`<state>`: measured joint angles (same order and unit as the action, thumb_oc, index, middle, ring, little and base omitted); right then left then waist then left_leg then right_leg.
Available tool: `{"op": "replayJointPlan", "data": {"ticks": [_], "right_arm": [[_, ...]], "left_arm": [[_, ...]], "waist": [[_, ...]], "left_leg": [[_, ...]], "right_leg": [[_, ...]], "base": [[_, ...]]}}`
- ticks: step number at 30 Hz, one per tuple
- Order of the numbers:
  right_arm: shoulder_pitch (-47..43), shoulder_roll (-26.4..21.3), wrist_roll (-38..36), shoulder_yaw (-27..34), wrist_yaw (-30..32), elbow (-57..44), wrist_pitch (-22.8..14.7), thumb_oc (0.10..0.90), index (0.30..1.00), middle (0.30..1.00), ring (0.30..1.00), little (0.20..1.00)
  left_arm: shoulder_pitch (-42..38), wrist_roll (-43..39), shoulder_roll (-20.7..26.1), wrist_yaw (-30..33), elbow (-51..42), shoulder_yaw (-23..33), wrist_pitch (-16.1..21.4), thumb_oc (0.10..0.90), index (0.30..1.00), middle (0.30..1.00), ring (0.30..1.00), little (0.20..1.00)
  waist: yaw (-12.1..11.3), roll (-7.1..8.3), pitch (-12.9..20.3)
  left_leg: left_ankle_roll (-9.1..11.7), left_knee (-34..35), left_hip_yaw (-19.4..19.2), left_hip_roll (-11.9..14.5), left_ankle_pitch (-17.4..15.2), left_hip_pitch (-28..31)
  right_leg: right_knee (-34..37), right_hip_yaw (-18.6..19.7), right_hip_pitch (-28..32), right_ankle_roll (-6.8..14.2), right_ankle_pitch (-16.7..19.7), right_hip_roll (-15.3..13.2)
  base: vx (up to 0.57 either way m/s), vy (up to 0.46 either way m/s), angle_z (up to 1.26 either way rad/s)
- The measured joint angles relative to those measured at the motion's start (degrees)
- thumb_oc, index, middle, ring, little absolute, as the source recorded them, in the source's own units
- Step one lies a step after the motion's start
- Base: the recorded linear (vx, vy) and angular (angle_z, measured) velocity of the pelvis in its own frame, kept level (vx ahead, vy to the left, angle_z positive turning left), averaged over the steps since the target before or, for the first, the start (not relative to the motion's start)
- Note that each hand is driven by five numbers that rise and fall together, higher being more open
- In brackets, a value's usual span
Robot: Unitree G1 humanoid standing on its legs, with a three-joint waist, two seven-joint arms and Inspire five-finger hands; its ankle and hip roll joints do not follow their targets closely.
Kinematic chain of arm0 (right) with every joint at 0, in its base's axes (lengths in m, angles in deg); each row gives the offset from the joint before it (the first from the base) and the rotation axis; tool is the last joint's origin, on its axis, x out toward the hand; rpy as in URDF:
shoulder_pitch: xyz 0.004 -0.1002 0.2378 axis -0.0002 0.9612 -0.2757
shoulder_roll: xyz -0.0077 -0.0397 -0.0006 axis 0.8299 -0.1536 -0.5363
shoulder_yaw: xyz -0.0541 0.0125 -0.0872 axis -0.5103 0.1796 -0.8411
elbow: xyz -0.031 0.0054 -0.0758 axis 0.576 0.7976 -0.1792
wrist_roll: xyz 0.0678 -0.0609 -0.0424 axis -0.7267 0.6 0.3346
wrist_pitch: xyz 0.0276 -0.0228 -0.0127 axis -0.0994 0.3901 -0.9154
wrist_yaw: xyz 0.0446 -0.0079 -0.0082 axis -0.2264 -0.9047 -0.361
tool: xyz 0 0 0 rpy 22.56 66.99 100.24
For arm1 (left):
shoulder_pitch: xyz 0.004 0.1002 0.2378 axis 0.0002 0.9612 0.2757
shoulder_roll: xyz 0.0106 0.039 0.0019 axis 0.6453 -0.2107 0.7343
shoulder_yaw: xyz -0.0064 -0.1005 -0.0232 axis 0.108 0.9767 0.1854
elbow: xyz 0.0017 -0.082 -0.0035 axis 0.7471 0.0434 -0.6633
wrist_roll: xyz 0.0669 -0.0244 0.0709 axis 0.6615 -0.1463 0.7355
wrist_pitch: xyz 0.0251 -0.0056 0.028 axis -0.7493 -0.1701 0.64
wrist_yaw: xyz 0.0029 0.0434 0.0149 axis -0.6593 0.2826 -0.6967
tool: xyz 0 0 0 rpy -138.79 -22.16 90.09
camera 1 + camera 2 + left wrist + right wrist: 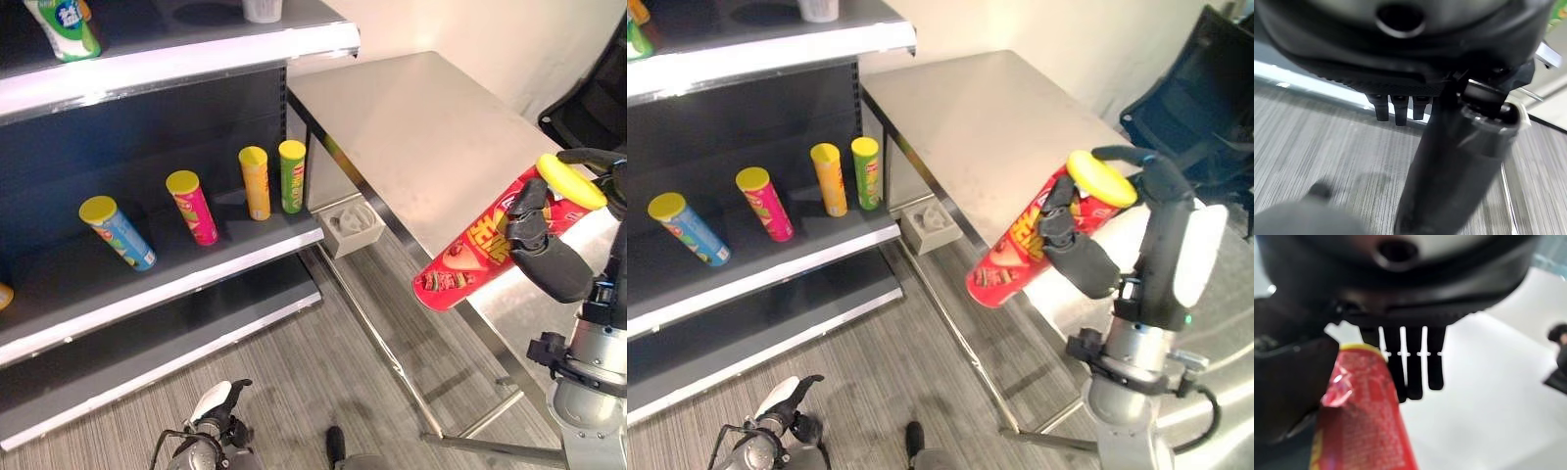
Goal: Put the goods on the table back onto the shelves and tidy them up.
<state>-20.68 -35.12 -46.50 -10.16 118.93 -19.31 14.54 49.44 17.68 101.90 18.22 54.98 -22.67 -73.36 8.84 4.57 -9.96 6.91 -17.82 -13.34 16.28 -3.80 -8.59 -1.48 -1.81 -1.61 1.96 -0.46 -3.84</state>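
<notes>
A red chip can [468, 262] with a yellow lid [570, 180] hangs tilted in the air over the steel table's [421, 127] near left edge, lid end up. My right hand [549, 259] is shut on it, fingers curled round its upper half; the right wrist view has the can [1366, 421] between thumb and fingers. On the middle shelf board [176, 279] a blue can [120, 233], a pink can [193, 206], an orange can [256, 182] and a green can [292, 175] stand upright. My left hand [220, 409] hangs low over the floor, open and holding nothing.
The top shelf carries a green bottle [65, 27] and a white cup [263, 10]. A small grey box [351, 225] sits on the floor between shelf and table. A dark chair [598, 108] stands beyond the table at the right. A lower shelf board [147, 367] is bare.
</notes>
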Motion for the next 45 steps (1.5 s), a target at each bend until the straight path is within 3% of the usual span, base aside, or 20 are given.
{"op": "replayJointPlan", "data": {"ticks": [1, 3, 5, 7, 8, 10, 15, 16, 21, 23, 25, 27, 29, 30, 33, 35, 39, 41, 43, 45], "right_arm": [[0.06, -0.82, 0.02, 0.77, 0.28, 0.03, -0.19, 0.4, 0.3, 0.3, 0.3, 0.3], [0.96, -0.44, 0.31, -0.19, 0.28, 0.13, -0.42, 0.4, 0.3, 0.3, 0.3, 0.3], [1.32, -1.05, 0.85, -0.82, 0.24, 0.37, -0.76, 0.4, 0.3, 0.3, 0.3, 0.3], [0.59, -1.09, 1.0, -1.3, 0.22, 0.71, -0.74, 0.4, 0.3, 0.3, 0.3, 0.3], [0.44, 0.36, 1.19, -2.42, 0.2, 0.98, -0.86, 0.4, 0.3, 0.3, 0.3, 0.3], [0.64, 2.12, 1.34, -4.13, -0.1, 1.12, -1.14, 0.4, 0.3, 0.3, 0.3, 0.3], [-0.72, 3.72, 2.47, -3.29, 0.81, 2.17, -0.9, 0.4, 0.3, 0.3, 0.3, 0.3], [-2.22, 4.39, 2.88, -4.34, 1.5, 2.4, -0.3, 0.4, 0.3, 0.3, 0.3, 0.3], [-6.94, 5.36, 3.57, -10.08, 1.97, 3.3, 0.49, 0.4, 0.3, 0.3, 0.3, 0.3], [-8.59, 5.27, 3.59, -13.81, 1.94, 3.92, 1.4, 0.4, 0.3, 0.3, 0.3, 0.3], [-7.06, 5.16, 3.74, -13.9, 1.91, 3.71, 0.82, 0.4, 0.3, 0.3, 0.3, 0.3], [-5.9, 4.54, 3.75, -12.58, 1.87, 2.96, 0.76, 0.4, 0.3, 0.3, 0.3, 0.3], [-6.63, 3.74, 3.71, -11.48, 2.07, 2.91, 0.52, 0.4, 0.3, 0.3, 0.3, 0.3], [-6.5, 3.08, 3.7, -10.53, 2.36, 2.99, 0.3, 0.4, 0.3, 0.3, 0.3, 0.3], [-6.23, 0.06, 4.96, -10.43, 1.81, 2.9, 0.27, 0.4, 0.3, 0.3, 0.3, 0.3], [-4.99, -0.56, 4.97, -11.09, 1.08, 3.18, 0.31, 0.4, 0.3, 0.3, 0.3, 0.3], [-4.59, -0.82, 4.84, -11.04, 1.09, 2.9, -0.55, 0.4, 0.3, 0.3, 0.3, 0.3], [-4.48, -1.87, 4.71, -11.01, 1.06, 2.71, -0.88, 0.4, 0.3, 0.3, 0.3, 0.3], [-5.36, -2.9, 4.65, -11.04, 0.82, 3.33, -0.85, 0.4, 0.3, 0.3, 0.3, 0.3], [-7.6, -1.91, 4.37, -11.58, 1.46, 5.01, -0.82, 0.4, 0.3, 0.3, 0.3, 0.3]], "left_arm": [[-0.72, 0.06, -0.66, 0.01, 0.18, -0.22, -0.03, 0.8, 0.9, 0.9, 0.9, 0.9], [-3.17, 0.6, -0.3, 0.11, 0.4, -1.95, -0.1, 0.8, 0.9, 0.9, 0.9, 0.9], [-5.28, 1.6, -0.2, 0.87, 0.53, -4.01, 0.1, 0.8, 0.9, 0.9, 0.9, 0.9], [-5.86, 1.98, -0.66, 1.24, 0.03, -4.97, 0.22, 0.8, 0.9, 0.9, 0.9, 0.9], [-6.1, 2.04, -0.23, 1.2, 0.14, -5.08, 0.23, 0.8, 0.9, 0.9, 0.9, 0.9], [-6.39, 2.0, 0.7, 1.37, 0.74, -6.33, -0.24, 0.8, 0.9, 0.9, 0.9, 0.9], [-6.69, 2.15, 3.67, 1.56, 0.6, -7.35, 0.02, 0.8, 0.9, 0.9, 0.9, 0.9], [-7.34, 2.67, 4.54, 2.05, 0.27, -6.36, 0.0, 0.8, 0.9, 0.9, 0.9, 0.9], [-8.82, 3.01, 9.26, 3.61, -0.4, -4.52, -0.13, 0.8, 0.9, 0.9, 0.9, 0.9], [-8.07, 2.98, 9.85, 3.68, -0.45, -3.51, -0.08, 0.8, 0.9, 0.9, 0.9, 0.9], [-8.42, 2.96, 9.7, 3.8, -0.57, -2.65, 0.01, 0.8, 0.9, 0.9, 0.9, 0.9], [-7.16, 2.55, 9.0, 4.34, -0.55, -1.46, 0.19, 0.8, 0.9, 0.9, 0.9, 0.9], [-5.07, 1.94, 6.99, 4.39, -0.87, 0.03, -0.04, 0.8, 0.9, 0.9, 0.9, 0.9], [-4.32, 1.99, 6.6, 4.31, -2.0, 0.11, 0.09, 0.8, 0.9, 0.9, 0.9, 0.9], [-2.56, 2.01, 5.79, 2.95, -2.55, -0.63, 0.03, 0.8, 0.9, 0.9, 0.9, 0.9], [-2.87, 2.02, 5.52, 2.23, -2.57, -2.53, 0.11, 0.8, 0.9, 0.9, 0.9, 0.9], [-4.45, 1.85, 4.21, 2.36, -3.63, -2.62, 0.62, 0.8, 0.9, 0.9, 0.9, 0.9], [-4.19, 1.5, 3.09, 2.83, -6.32, -2.66, 1.39, 0.8, 0.9, 0.9, 0.9, 0.9], [-4.84, 1.99, 2.93, 2.82, -6.7, -3.27, 1.76, 0.8, 0.9, 0.9, 0.9, 0.9], [-4.31, 2.04, 3.26, 3.3, -6.65, -4.16, 1.82, 0.8, 0.9, 0.9, 0.9, 0.9]], "waist": [[0.73, -1.15, -0.16], [1.93, 0.24, -0.01], [1.94, 1.13, 0.1], [1.39, 0.14, 0.24], [1.64, 1.54, 0.31], [1.48, 2.92, 0.65], [1.65, 2.02, 0.61], [1.38, 1.43, 0.59], [1.31, 2.73, -0.73], [0.97, 2.94, -1.52], [0.6, 2.16, -2.1], [-1.6, 1.83, -2.48], [-3.03, 1.2, -2.79], [-3.25, 0.22, -3.02], [-3.8, 0.99, -2.45], [-2.98, -0.08, -2.81], [-1.15, 0.66, -2.6], [-2.38, -1.6, -2.19], [-3.43, -2.16, -2.47], [-3.09, -2.69, -2.5]], "left_leg": [[0.35, 3.47, 0.6, 0.6, 0.78, 2.19], [1.0, 6.29, 1.67, -1.26, -0.41, 2.98], [-1.9, 0.17, 1.86, 1.49, -4.9, 1.15], [4.54, 0.98, 3.32, 4.43, -3.84, 1.31], [6.13, 0.56, 3.89, 2.34, -4.02, 1.17], [3.46, -3.97, 4.7, -1.41, -6.63, -1.26], [-2.29, -5.65, 4.04, -6.58, -7.79, -6.82], [-4.44, -2.9, 3.98, -8.59, -5.73, -8.28], [-7.64, -1.9, 0.91, -12.31, -3.08, -12.99], [-9.25, -0.5, -1.52, -12.44, -2.52, -12.44], [-10.94, 2.21, -1.13, -12.15, -1.44, -12.17], [-11.12, 5.28, -2.1, -12.18, 0.3, -11.33], [-12.24, 7.29, -4.4, -12.07, 1.34, -10.88], [-12.24, 9.6, -3.77, -12.08, 2.4, -10.74], [-11.19, 16.35, -3.54, -15.3, 6.21, -9.5], [-11.54, 20.22, -1.47, -14.43, 8.25, -5.5], [-8.28, 10.48, 2.05, -14.8, 3.79, -6.58], [-5.95, 1.82, 2.56, -12.47, 0.08, -9.91], [-1.5, -13.96, 2.9, -5.72, -2.64, -19.48], [0.29, 3.29, 6.83, -0.91, -1.5, -17.27]], "right_leg": [[-0.59, -0.31, -0.06, 0.83, -0.21, 0.49], [-1.24, -0.01, -0.34, 1.77, 0.34, -2.01], [-1.33, 3.24, 0.39, 3.79, -0.39, -4.24], [-1.28, 3.89, 0.3, 6.03, -0.7, -5.09], [-1.55, 4.28, -0.04, 6.48, -0.41, -7.14], [-1.75, 5.24, -1.59, 5.6, 4.09, -10.82], [-0.98, 6.94, -5.29, 3.26, 15.96, -14.85], [-0.31, 6.81, -9.43, 5.84, 16.68, -15.5], [0.94, 5.63, -14.78, 2.82, 26.31, -16.24], [1.42, 6.17, -16.16, -1.99, 30.49, -15.98], [0.17, 7.07, -15.78, 6.78, 20.57, -12.67], [-5.36, 6.22, -15.13, 9.3, 9.13, -5.42], [-7.06, 6.8, -14.82, 11.58, 4.22, -2.6], [-10.07, 8.79, -14.78, 10.99, -0.48, 0.1], [0.3, 10.71, -8.7, 6.77, -0.62, 1.82], [-7.75, 14.18, -12.6, 7.01, -5.94, 4.61], [-3.88, 14.44, -13.3, -0.88, 1.2, 6.71], [-3.01, 13.02, -11.75, -2.83, 1.71, 7.66], [-1.07, 12.46, -10.7, -4.48, 2.17, 6.72], [0.33, 13.3, -9.31, -2.07, 1.14, 5.99]], "base": [[0.03, 0.297, 0.37], [0.03, 0.252, 0.52], [0.01, 0.304, 0.43], [-0.02, 0.323, 0.1], [-0.04, 0.451, 0.08], [-0.09, 0.419, 0.03], [-0.2, 0.41, 0.16], [-0.22, 0.348, 0.09], [-0.18, 0.34, -0.06], [-0.06, 0.259, -0.31], [-0.07, 0.262, -0.11], [-0.13, 0.287, -0.39], [-0.06, 0.18, -0.35], [0.04, 0.05, -0.03], [0.21, 0.048, 0.01], [0.23, 0.048, 0.16], [0.1, 0.018, 0.64], [0.11, 0.055, 0.29], [0.26, 0.241, 0.17], [0.27, 0.353, -0.06]]}}
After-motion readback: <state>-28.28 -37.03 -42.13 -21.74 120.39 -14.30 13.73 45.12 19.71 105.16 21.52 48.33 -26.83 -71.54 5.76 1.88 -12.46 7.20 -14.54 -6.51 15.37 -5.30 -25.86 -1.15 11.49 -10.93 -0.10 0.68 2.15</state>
